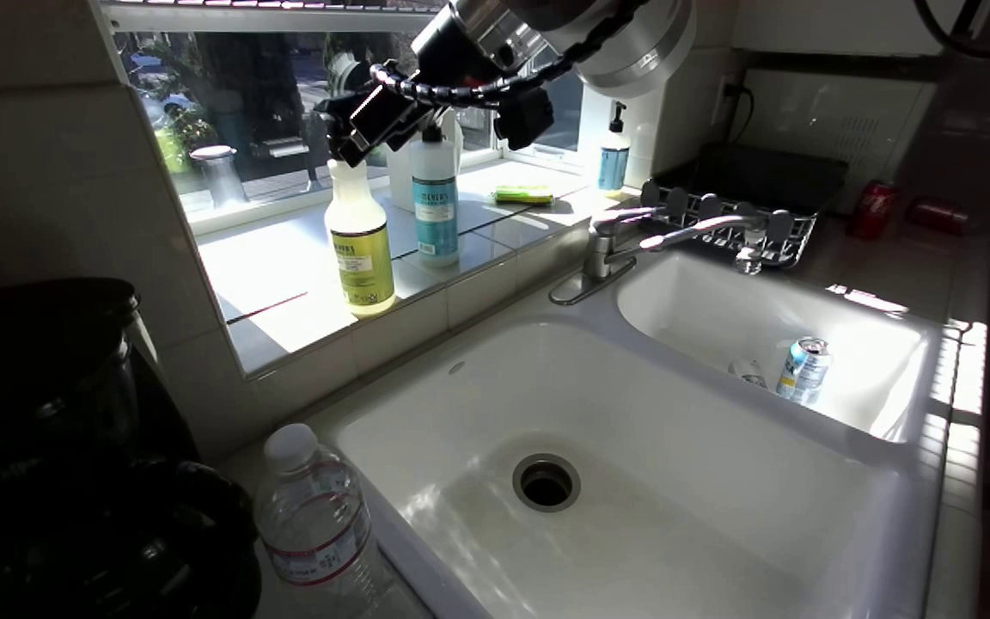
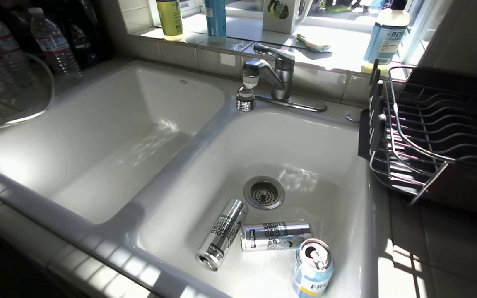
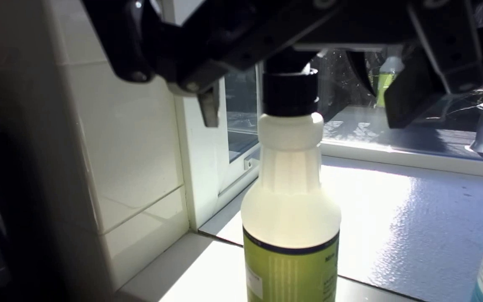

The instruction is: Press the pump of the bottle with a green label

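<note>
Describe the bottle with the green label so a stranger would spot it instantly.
Find the white double sink, then the window sill behind it. The green-label bottle stands upright at the sill's end farthest from the dish rack. Its yellow-green label sets it apart from the neighbouring bottle, which has a blue one.

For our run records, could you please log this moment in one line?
green-labelled bottle: upright on windowsill | claw: open, at bottle's top | contact with pump: unclear
</note>
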`<state>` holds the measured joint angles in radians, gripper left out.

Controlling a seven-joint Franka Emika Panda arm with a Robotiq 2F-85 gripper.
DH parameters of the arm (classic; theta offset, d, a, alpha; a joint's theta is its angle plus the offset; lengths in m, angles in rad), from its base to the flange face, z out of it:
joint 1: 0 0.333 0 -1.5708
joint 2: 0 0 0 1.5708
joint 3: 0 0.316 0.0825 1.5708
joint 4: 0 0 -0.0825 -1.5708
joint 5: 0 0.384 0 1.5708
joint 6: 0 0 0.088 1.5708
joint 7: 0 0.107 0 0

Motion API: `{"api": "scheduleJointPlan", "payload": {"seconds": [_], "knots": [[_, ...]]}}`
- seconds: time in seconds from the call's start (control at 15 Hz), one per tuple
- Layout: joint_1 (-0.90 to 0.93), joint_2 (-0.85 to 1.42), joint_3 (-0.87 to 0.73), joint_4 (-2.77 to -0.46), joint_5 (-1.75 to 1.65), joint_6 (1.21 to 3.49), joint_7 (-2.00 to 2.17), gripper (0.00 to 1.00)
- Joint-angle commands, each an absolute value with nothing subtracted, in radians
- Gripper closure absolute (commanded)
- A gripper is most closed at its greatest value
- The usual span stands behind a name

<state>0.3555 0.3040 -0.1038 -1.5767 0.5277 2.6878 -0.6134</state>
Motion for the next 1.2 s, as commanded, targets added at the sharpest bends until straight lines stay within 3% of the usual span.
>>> {"api": "scheduleJointPlan", "payload": {"seconds": [0.0,0.07,0.13,0.27,1.13], "knots": [[0.366,0.28,-0.117,-1.615,0.506,2.677,-0.578,0.05],[0.363,0.284,-0.112,-1.611,0.517,2.678,-0.586,0.01],[0.36,0.286,-0.109,-1.607,0.525,2.676,-0.591,0.04],[0.354,0.29,-0.1,-1.599,0.541,2.664,-0.604,0.0],[0.354,0.307,-0.101,-1.579,0.532,2.656,-0.609,0.0]]}}
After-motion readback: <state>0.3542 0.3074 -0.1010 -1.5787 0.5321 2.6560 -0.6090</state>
